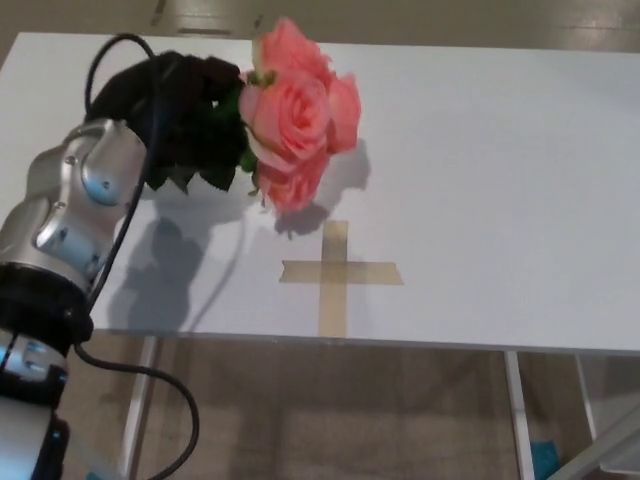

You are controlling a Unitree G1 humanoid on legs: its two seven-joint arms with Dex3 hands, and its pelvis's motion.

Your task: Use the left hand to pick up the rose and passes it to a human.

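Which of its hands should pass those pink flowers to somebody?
The left hand: it already holds the rose lifted above the table. The right hand isn't in view.

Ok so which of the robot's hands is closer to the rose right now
Left. The left hand is closed around the rose below its blooms; the right hand isn't in view.
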